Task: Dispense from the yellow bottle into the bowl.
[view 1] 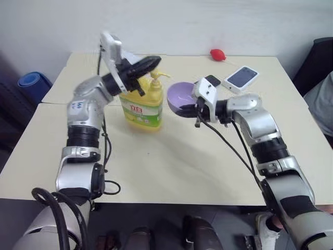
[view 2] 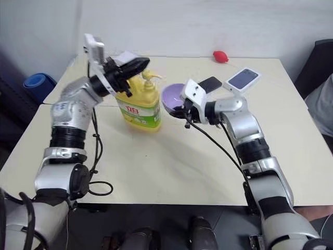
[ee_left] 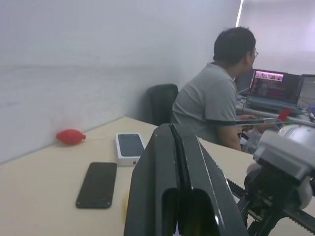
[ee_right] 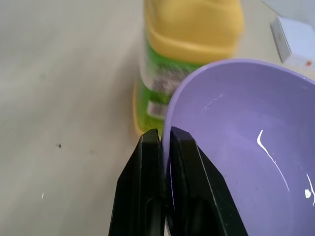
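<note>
1. yellow bottle [view 1: 141, 107]: green-and-white label with two red characters on the white band; they read "立白".
2. Same label seen in the right wrist view: small print and a pale panel, blurred, unreadable.
3. laptop screen [ee_left: 268, 85] behind the person: coloured content, no legible text.
4. Nothing else carries readable text, numbers or signs.

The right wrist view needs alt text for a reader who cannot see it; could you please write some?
The right tool is shut on the rim of the lavender bowl, which shows thin white streaks inside. Behind the bowl stands the yellow bottle with its green label, on a pale table.
</note>
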